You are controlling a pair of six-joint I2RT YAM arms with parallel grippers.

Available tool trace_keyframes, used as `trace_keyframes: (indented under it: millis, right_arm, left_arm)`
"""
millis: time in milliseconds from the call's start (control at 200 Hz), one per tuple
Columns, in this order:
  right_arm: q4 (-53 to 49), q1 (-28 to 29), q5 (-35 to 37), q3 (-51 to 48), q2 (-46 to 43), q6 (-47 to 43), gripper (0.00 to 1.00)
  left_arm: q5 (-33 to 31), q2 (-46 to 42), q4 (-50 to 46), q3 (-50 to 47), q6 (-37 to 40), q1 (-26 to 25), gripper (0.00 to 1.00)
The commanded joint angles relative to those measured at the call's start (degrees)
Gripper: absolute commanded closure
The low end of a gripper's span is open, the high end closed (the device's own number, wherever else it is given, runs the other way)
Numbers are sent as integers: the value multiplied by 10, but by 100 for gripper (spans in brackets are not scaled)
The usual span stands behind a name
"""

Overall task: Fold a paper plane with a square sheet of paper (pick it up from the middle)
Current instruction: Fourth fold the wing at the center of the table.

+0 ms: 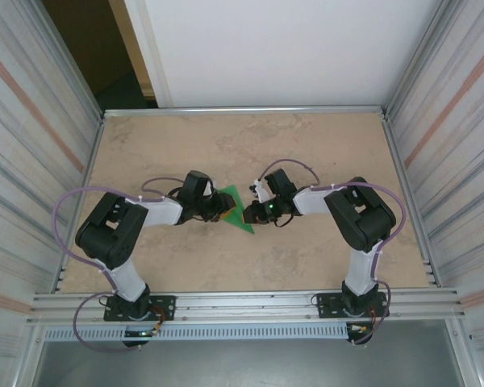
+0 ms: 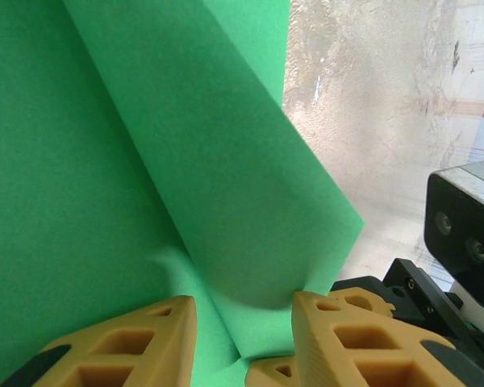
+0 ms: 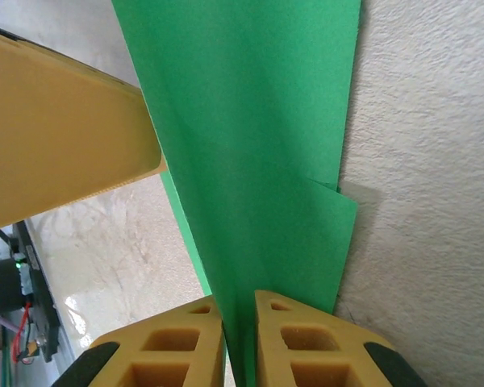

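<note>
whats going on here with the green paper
Two robot arms are folding a green sheet of paper at the middle of the table. The right hand is opening around a folded edge of it. The left hand has its fingers either side of another fold, though whether it grips is unclear. The sheet looks partway folded, creased into a pointed shape.

One sheet of paper [image 1: 231,203], two arms, two claws, one desk [image 1: 250,145].
The left arm [image 1: 117,234] and right arm [image 1: 359,214] carry one claw apiece, the left claw [image 1: 213,211] and the right claw [image 1: 255,211], each with two tan fingers [image 3: 290,339]; purple cable [image 1: 56,214] loops off each arm in more than one place.
</note>
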Motion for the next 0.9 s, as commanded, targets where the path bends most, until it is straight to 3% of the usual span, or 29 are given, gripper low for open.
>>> trace_keyframes:
  millis: [0, 406, 676, 897]
  right_arm:
    - [-6, -3, 7, -9, 18, 8, 81]
    - [-19, -9, 4, -18, -16, 5, 73]
    - [1, -32, 5, -48, -75, 25, 64]
    - [28, -31, 20, -67, -113, 42, 66]
  left_arm:
    - [-1, 13, -23, 15, 14, -2, 62]
    - [-8, 38, -97, 41, 17, -3, 60]
    - [-27, 60, -199, 76, 29, -4, 57]
    - [-38, 92, -261, 108, 38, -13, 53]
